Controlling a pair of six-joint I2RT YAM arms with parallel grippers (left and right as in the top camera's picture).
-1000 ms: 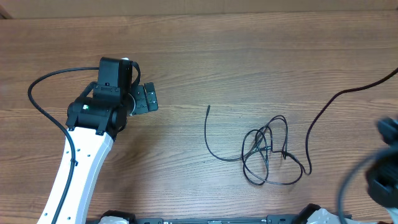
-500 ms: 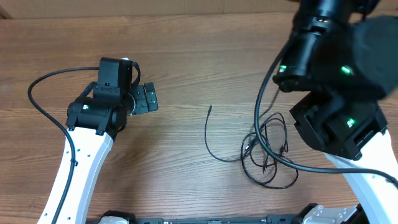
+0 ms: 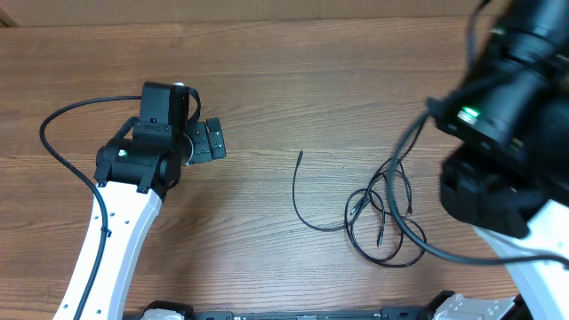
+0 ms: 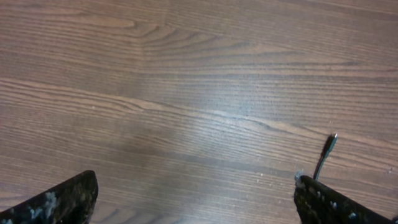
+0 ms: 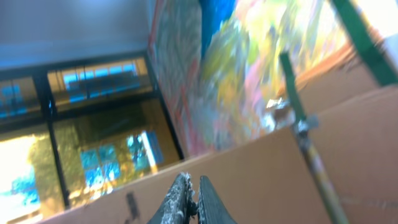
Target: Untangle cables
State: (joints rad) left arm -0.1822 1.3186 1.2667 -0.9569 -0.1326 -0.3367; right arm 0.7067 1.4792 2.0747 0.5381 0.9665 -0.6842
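The cables [image 3: 378, 213] lie as a small knotted bundle of thin black loops on the wooden table, right of centre. One loose end [image 3: 298, 156] runs out to the left. My left gripper [image 3: 212, 140] is open and empty, resting well to the left of the bundle. In the left wrist view its fingers [image 4: 334, 202] stand wide apart, and the cable's loose tip [image 4: 327, 148] shows just above the right finger. My right arm [image 3: 507, 124] is raised high and blurred above the right side of the bundle. The right gripper [image 5: 193, 200] is shut on a thin black cable and points up at the room.
A thick black arm cable [image 3: 418, 242] hangs from the right arm and loops over the bundle's right side. Another arm cable [image 3: 53, 124] arcs left of the left arm. A cardboard wall [image 3: 267, 9] borders the table's far edge.
The right arm has swung in from the right edge, close to the camera, passing over the bundle. The bundle's loops have shifted slightly. The left arm has not moved.
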